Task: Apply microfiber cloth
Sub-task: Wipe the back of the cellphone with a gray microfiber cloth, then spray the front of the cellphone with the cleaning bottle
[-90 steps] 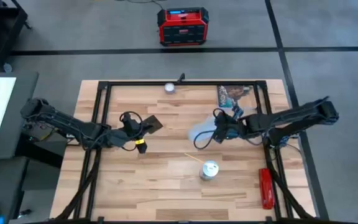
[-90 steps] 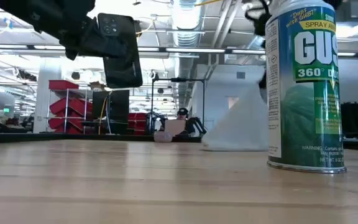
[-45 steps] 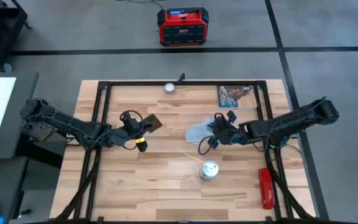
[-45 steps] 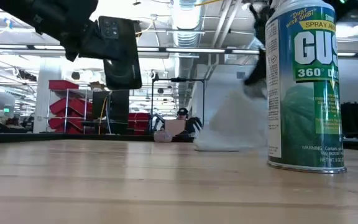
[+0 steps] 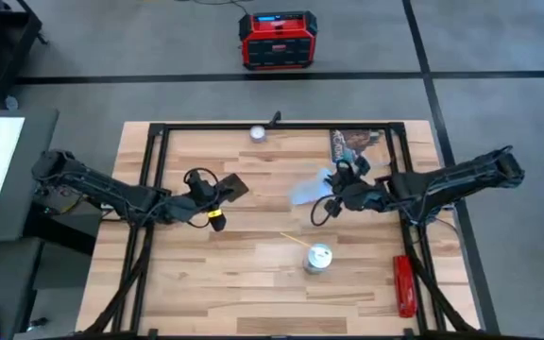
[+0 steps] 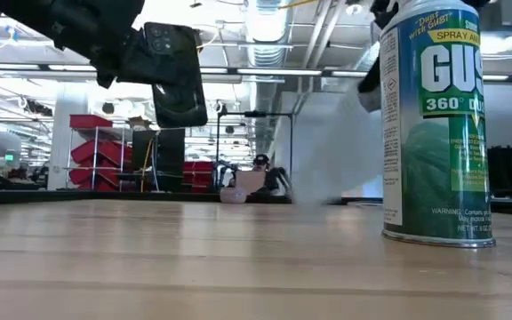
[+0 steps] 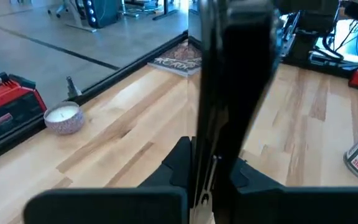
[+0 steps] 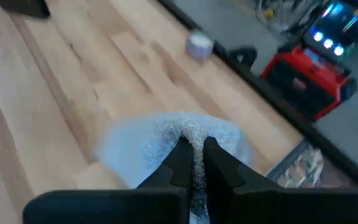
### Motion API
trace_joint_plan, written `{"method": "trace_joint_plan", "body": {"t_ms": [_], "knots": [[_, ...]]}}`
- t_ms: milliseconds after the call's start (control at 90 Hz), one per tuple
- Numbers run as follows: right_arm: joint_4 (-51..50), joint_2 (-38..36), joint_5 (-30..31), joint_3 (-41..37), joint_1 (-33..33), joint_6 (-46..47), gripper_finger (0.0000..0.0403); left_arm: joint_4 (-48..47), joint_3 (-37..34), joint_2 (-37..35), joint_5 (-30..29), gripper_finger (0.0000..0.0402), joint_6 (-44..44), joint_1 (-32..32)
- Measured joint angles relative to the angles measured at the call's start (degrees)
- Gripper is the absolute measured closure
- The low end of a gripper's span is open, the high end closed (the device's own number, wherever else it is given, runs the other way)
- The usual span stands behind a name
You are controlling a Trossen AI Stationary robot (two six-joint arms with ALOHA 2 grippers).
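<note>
Your microfiber cloth (image 5: 308,189) is a thin, pale grey-blue sheet, plain and unmarked, and right now it hangs bunched from one pinched fold rather than lying flat. Your right gripper (image 5: 336,192) has its two fingers (image 8: 182,157) clamped on that fold, which the right wrist view shows gathered into a fuzzy ridge between them with the rest of the fabric spreading out below over the wooden table (image 5: 253,274). In the low view the cloth (image 6: 336,147) drapes as a pale curtain behind the spray can (image 6: 434,124), and its lower edge appears clear of the tabletop. Compared with half a second ago, the cloth has come up off the wood, where it was slumped in a heap, and your right gripper has shifted a little toward the picture card (image 5: 348,144) at the far edge. Your left gripper (image 5: 217,192) is closed on the black phone (image 5: 231,186), holding it up above the table, well apart from the cloth; it has hardly moved since.
</note>
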Motion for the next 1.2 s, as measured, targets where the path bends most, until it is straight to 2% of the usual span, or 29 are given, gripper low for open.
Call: {"method": "trace_joint_plan", "body": {"t_ms": [300, 411, 500, 600, 644, 778, 922, 1044, 1200], "knots": [[4.45, 2.54, -0.26, 0.00, -0.52, -3.81, 0.0253, -0.14, 0.02, 0.00, 0.04, 0.0399, -0.01, 0.00], [3.97, 2.54, -0.93, 0.40, -1.07, -5.24, 0.0232, -0.11, 0.02, 0.00, 0.02, 0.0399, 0.44, 0.11], [-1.13, 2.19, -2.07, 1.68, -0.23, -4.11, 0.0265, -0.36, 0.02, 0.00, 0.07, 0.0399, 0.57, 0.50], [-9.75, 1.23, -2.23, 3.02, 2.90, 0.61, 0.0360, -0.57, 0.02, 0.00, 0.50, 0.0399, 0.67, 1.04], [-13.19, 0.56, -3.24, 3.08, 4.78, 3.60, 0.0385, -0.61, 0.02, 0.00, 0.90, 0.0399, 0.68, 1.37], [-19.61, -1.42, -6.79, 3.10, 12.52, 16.38, 0.0401, -0.92, 0.04, 0.00, 1.51, 0.0399, 0.72, 2.02], [-19.96, -1.01, -9.56, 3.12, 22.38, 28.73, 0.0402, -0.71, 0.04, 0.02, 2.39, 0.0399, 1.00, 3.04], [-19.16, 2.86, -9.59, 3.15, 28.76, 37.75, 0.0403, -0.11, 0.09, 0.35, 3.15, 0.0399, 1.25, 3.73], [-15.60, 9.80, -11.04, 3.15, 32.64, 43.85, 0.0403, 0.20, 0.09, 0.33, 3.83, 0.0399, 1.14, 4.02]]}}
